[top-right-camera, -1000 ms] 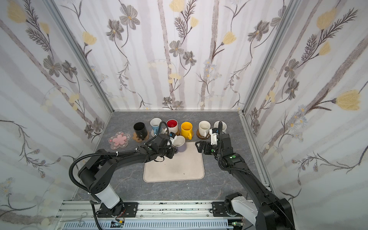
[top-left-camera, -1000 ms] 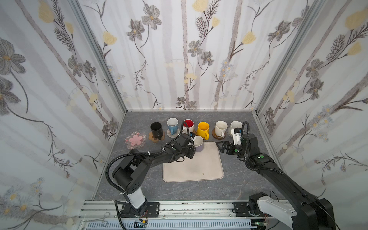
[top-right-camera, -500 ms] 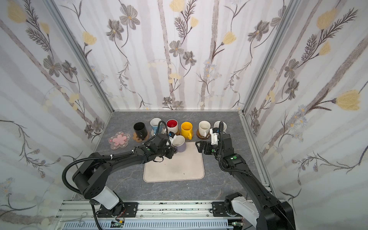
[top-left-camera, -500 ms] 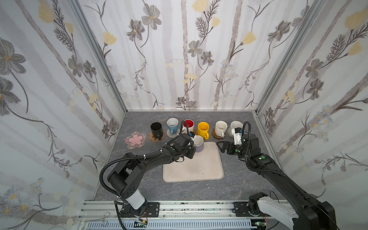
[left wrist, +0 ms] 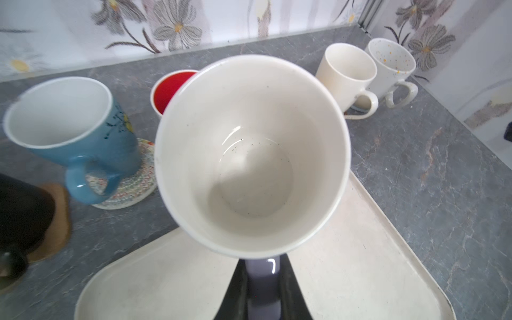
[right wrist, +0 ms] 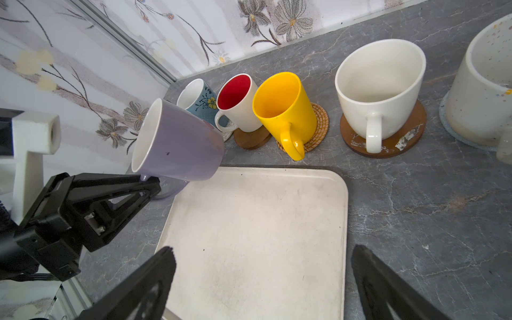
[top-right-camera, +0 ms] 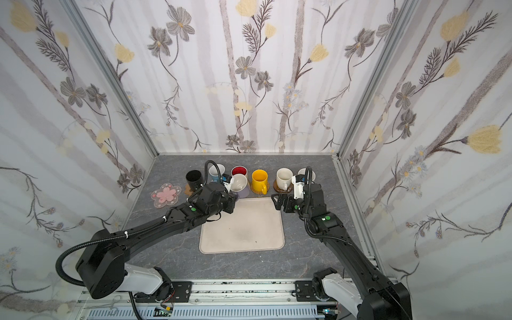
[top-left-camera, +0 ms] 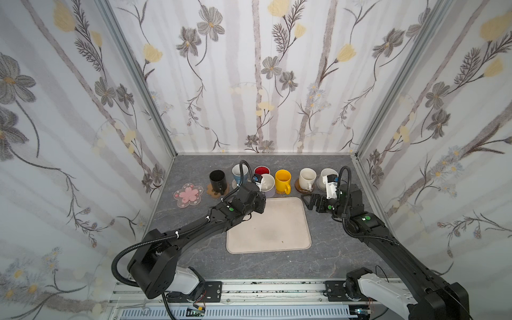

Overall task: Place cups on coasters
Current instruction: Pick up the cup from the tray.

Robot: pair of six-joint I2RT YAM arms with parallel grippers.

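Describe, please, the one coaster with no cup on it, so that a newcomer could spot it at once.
Start at the large beige tray on the grey table, then go to the black mug beyond its far corner on the left arm's side. Just past that mug, farther to that side, lies the pink blossom coaster: flower-shaped and the only coaster with nothing on it.

Black jointed arms bear green dots, ribbed black cables and white bases.

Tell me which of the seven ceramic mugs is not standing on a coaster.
The lavender ceramic mug: the left gripper holds it tilted by its handle, while the other six mugs stand upright on coasters.
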